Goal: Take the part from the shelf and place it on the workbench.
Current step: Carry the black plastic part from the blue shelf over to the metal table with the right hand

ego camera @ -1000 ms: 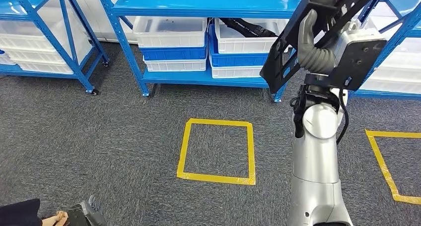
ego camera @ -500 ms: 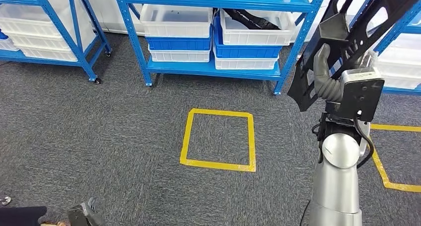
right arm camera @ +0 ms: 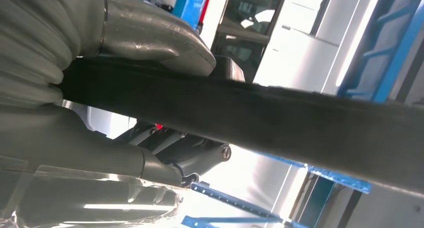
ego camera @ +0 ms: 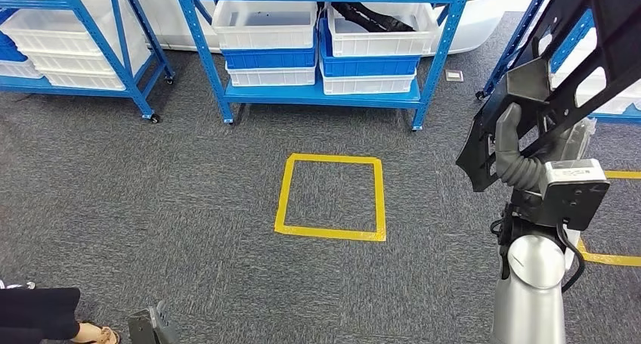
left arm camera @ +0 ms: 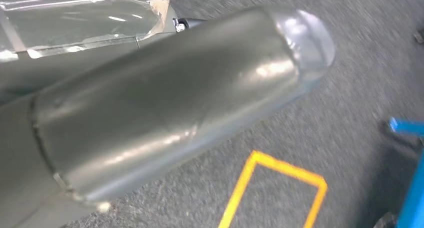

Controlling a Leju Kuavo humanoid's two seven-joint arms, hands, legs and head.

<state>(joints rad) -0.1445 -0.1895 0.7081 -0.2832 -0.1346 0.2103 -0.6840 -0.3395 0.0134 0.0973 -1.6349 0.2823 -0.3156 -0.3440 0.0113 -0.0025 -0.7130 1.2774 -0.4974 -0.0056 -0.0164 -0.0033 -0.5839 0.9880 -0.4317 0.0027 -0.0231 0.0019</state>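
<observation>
Open grey carpet (ego camera: pixel 189 208) spreads ahead, marked by a yellow tape square (ego camera: pixel 331 197) lying flat. Blue shelving (ego camera: pixel 317 94) loaded with white bins (ego camera: pixel 264 15) walls off the far side. The right hand (ego camera: pixel 521 159) holds a long black part (ego camera: pixel 563 79) raised close beside another blue rack's upright (ego camera: pixel 521 45). A person's foot (ego camera: pixel 94 334) sits at the near left.

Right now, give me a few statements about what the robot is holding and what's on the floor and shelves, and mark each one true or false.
1. The right hand holds a black part. True.
2. The part rests on the floor. False: it is held up in the air, above the carpet.
3. A yellow tape square lies on the carpet in front of the blue shelf. True.
4. The shelf's white bins are red. False: they are white and blue.
5. A person's foot shows at the lower left of the head view. True.
</observation>
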